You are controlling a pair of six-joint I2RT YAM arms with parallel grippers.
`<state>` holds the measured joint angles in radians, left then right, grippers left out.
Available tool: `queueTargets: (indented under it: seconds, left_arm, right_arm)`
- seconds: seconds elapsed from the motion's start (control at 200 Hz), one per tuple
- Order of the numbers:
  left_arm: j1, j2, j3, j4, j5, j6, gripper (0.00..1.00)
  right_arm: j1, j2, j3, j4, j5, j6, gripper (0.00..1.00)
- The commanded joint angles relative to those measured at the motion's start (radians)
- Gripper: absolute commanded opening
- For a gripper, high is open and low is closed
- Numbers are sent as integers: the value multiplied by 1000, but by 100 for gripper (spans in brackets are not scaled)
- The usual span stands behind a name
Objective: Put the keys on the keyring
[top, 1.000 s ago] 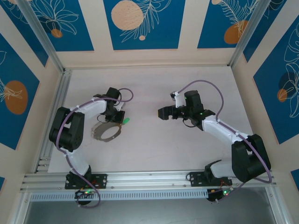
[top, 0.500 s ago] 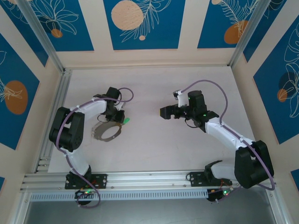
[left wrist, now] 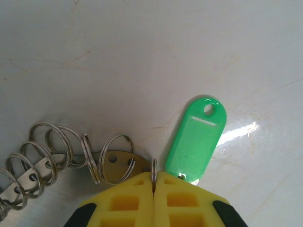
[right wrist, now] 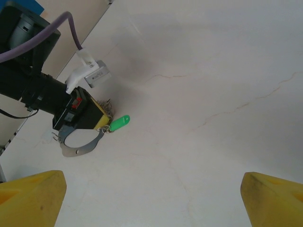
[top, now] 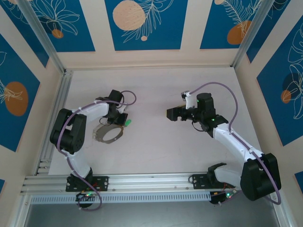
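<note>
**A:** Which way does the green key lie from the left gripper?

**B:** Right at its tips. The yellow fingers are pressed together on the small split ring at the key's near end. The green head runs away from them, up and to the right in the wrist view, flat on the table.

**A:** And the keyring?

**B:** On the other side, just left of the fingertips. Its metal band comes right up to them (touching or not, I can't tell), and its loose coils trail further left.

**A:** So the coming move is sideways?

**B:** I'd judge so — the pinched ring is already at the band's end, and the keyring has to be lifted toward the right gripper.

**A:** Could the right gripper help?

**B:** It hangs well apart across the table, jaws wide and empty, facing the key — the left arm can bring the keyring to it.
</note>
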<state>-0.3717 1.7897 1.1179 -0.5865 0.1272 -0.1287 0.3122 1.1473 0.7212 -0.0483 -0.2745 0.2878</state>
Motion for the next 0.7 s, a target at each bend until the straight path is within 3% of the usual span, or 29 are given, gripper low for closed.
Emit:
queueTargets:
  seconds: [0.0,0.185,0.32,0.46,0.695]
  left_arm:
    - [-17,-64,0,-31,29,21,0]
    - [-21,-234,-7,-29,156,98,0]
    - [-41,-433,-8,-26,392,210,0]
    - [-54,-596,27,-40,578,289,0]
    - [-76,-677,184,-136,747,382,0]
  right_arm:
    - [-5,-28,-14,-28,-28,-14,95]
    - [-5,-89,-44,-7,-88,-8,95]
    - [0,-175,-65,28,-250,-22,93]
    - [34,-242,-37,39,-376,-35,85]
    - [85,-195,158,45,-560,-28,76]
